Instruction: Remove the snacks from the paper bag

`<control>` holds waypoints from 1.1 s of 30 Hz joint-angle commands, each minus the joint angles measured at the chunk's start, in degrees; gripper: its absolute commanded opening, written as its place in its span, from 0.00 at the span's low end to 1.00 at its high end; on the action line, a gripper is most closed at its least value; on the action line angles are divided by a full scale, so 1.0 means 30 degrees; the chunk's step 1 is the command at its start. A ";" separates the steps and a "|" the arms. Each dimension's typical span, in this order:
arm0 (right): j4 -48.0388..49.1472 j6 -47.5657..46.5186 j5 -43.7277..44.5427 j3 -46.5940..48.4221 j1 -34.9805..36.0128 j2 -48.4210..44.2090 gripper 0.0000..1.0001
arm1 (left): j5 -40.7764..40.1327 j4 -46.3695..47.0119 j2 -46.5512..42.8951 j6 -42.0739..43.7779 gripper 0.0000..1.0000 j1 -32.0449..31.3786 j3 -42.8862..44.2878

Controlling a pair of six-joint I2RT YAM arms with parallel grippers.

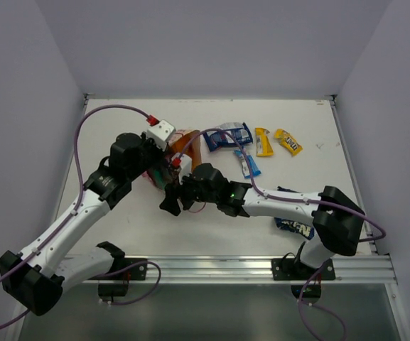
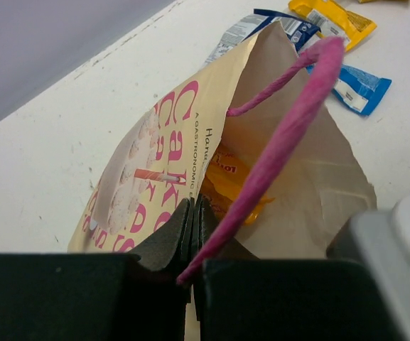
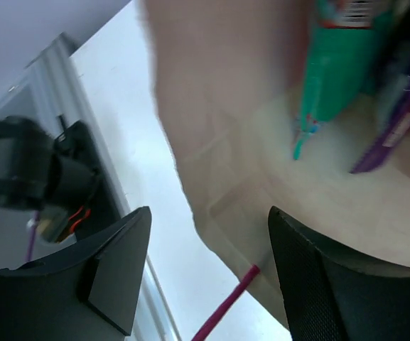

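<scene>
The paper bag (image 1: 185, 145) is held up at the table's centre-left. My left gripper (image 1: 160, 169) is shut on the bag's rim; in the left wrist view the jaws (image 2: 194, 213) pinch the printed paper wall beside a pink string handle (image 2: 283, 135). An orange snack (image 2: 229, 181) shows inside. My right gripper (image 1: 174, 198) is open at the bag's mouth; in the right wrist view (image 3: 208, 241) its fingers straddle the bag's lower edge, holding nothing. A teal-green pouch (image 3: 336, 64) and a purple wrapper (image 3: 396, 121) lie deeper inside the bag.
Loose snacks lie on the table to the right of the bag: a blue pack (image 1: 227, 136), two yellow wrappers (image 1: 263, 141) (image 1: 288, 141) and a small blue one (image 1: 247, 163). Another blue pack (image 1: 293, 226) lies under the right arm. A metal rail (image 1: 261, 266) runs along the near edge.
</scene>
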 commanded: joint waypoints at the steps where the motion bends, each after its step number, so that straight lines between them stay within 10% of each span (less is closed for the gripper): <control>1: 0.0658 0.0393 0.3507 -0.0705 -0.0201 -0.1660 0.69 | -0.0146 0.0250 -0.0522 -0.0284 0.00 0.0098 -0.0531; 13: -0.3060 -0.0868 0.3448 0.1812 -0.0407 -0.5094 0.70 | 0.0645 -0.0395 -0.1313 -0.0371 0.00 0.0069 -0.0824; 33: 0.5667 0.1536 0.7434 0.1813 -0.2048 0.3546 0.58 | 0.1288 -0.0541 -0.0552 -0.1983 0.00 0.0069 0.0581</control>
